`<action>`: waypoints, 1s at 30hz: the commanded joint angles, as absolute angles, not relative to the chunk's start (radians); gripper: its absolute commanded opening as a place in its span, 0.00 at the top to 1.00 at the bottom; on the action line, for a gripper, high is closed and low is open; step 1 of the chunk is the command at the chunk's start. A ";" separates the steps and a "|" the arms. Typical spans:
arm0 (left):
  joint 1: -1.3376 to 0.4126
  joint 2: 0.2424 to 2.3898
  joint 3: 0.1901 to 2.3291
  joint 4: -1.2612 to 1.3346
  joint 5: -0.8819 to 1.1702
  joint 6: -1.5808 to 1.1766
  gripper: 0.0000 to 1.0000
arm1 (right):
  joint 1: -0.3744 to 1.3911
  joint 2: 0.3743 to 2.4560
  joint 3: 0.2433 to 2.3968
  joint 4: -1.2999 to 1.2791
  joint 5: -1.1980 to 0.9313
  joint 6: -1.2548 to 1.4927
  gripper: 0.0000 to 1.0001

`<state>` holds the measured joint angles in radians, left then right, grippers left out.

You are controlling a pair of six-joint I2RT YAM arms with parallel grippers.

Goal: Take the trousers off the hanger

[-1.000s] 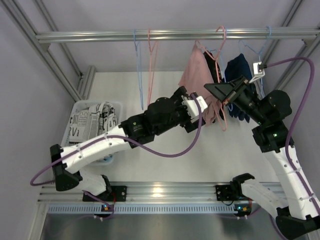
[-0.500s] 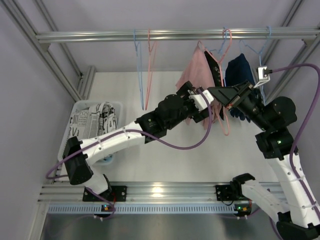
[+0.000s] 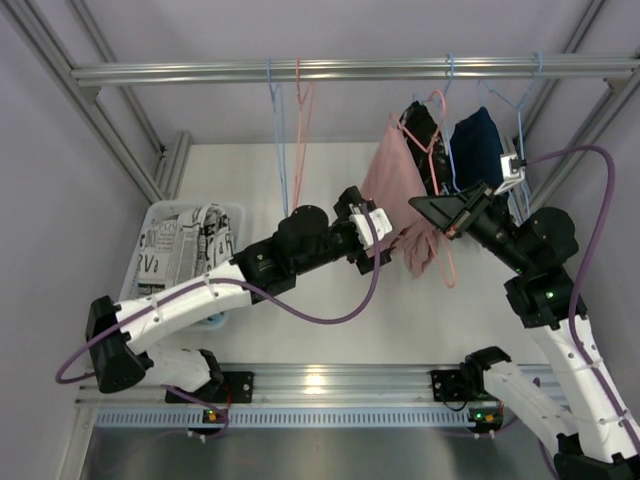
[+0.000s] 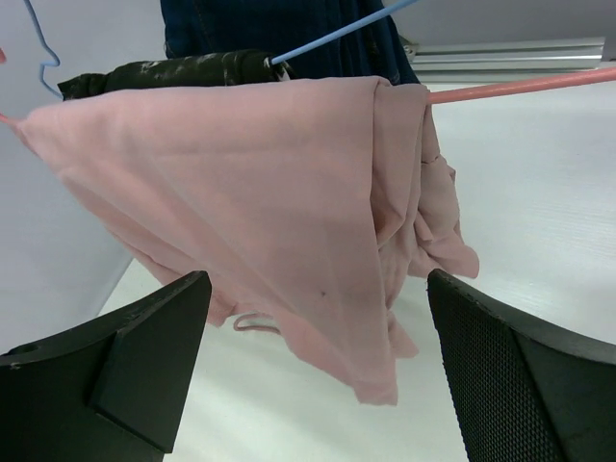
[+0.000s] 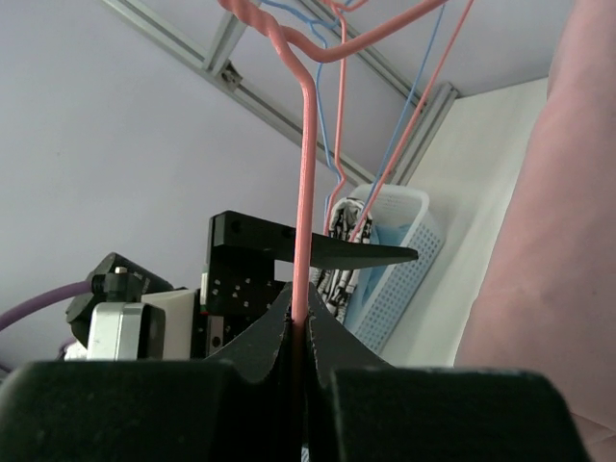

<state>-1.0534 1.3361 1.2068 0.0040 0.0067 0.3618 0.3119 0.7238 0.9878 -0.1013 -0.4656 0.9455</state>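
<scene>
Pulled back toward 8 o'clock: the left gripper (image 3: pixel 372 235), off the cloth it was nosing half a second ago. Now parked just at 9 o'clock of the pink trousers (image 3: pixel 402 185), spread to its widest, gripping nothing and touching nothing. From its own wrist view, straddles the trousers with air on both sides of the cloth.

Also shifted: the pink hanger (image 5: pixel 306 173). Hooked up at the rail (image 3: pixel 200 72) a second ago; now sits with its hook lower, apparently clear of the rail and carried only by the right arm.

Clenched hard on that hanger's thin wire shoulder: the right gripper (image 5: pixel 300 322), at 3 o'clock of the trousers, steadying the frame.

Reads as setup rather than progress. Still draped over the hanger's bar, those pink trousers, with the loose end hanging toward 6 o'clock above the table (image 3: pixel 330 310); nothing slid free yet. Probably calls for a fresh reach by the left side to pinch the hanging cloth and drag it off toward 9 o'clock.

Already lying in the white basket (image 3: pixel 190 207) at far 9 o'clock: the newsprint trousers (image 3: pixel 175 240).
</scene>
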 commanded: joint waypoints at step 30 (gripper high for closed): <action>-1.062 1.517 1.327 0.219 -0.186 0.471 0.05 | 0.350 0.765 1.089 0.068 -0.492 1.003 1.00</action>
<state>-1.0729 1.5127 1.2797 0.1215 -0.1558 0.4953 0.3321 0.7883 1.0164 -0.0746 -0.4805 1.0225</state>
